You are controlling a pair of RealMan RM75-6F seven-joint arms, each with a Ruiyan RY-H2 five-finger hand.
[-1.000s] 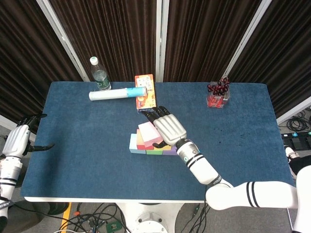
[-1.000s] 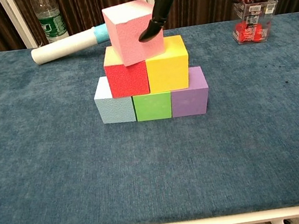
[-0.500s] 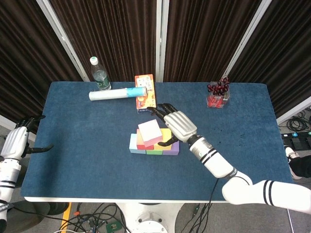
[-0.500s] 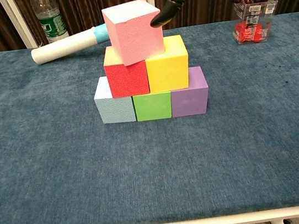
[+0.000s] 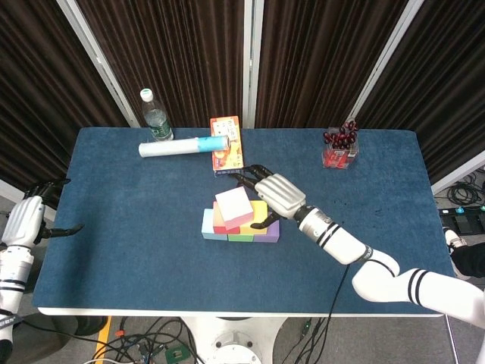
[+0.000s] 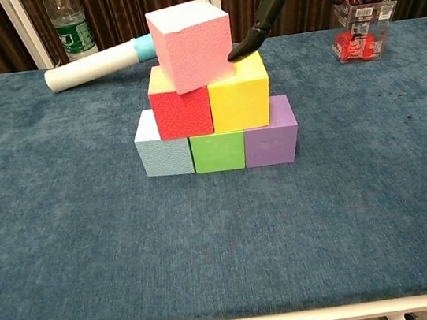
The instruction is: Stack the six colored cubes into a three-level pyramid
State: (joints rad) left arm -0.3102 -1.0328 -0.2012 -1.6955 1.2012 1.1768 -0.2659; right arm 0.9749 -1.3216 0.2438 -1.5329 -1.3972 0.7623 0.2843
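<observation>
A pyramid of cubes stands mid-table. The bottom row is the light blue cube [image 6: 163,150], green cube [image 6: 218,150] and purple cube [image 6: 270,140]. On them sit the red cube [image 6: 180,110] and yellow cube [image 6: 240,96], and the pink cube [image 6: 190,44] rests on top, slightly twisted. My right hand [image 5: 277,196] hovers just right of the pink cube, fingers apart and empty; a dark fingertip [image 6: 238,49] hangs over the yellow cube close to the pink one. My left hand [image 5: 29,218] hangs off the table's left edge, holding nothing.
A water bottle [image 5: 155,116], a white roll [image 5: 182,146] and an orange box [image 5: 226,143] lie at the back. A clear box of red items [image 5: 339,149] stands at the back right. The blue tabletop [image 5: 121,250] ends at a white front edge.
My right hand drew back to the right, its fingertip dropping to the yellow cube's top. The pink cube stays on the stack. The left hand is still.
</observation>
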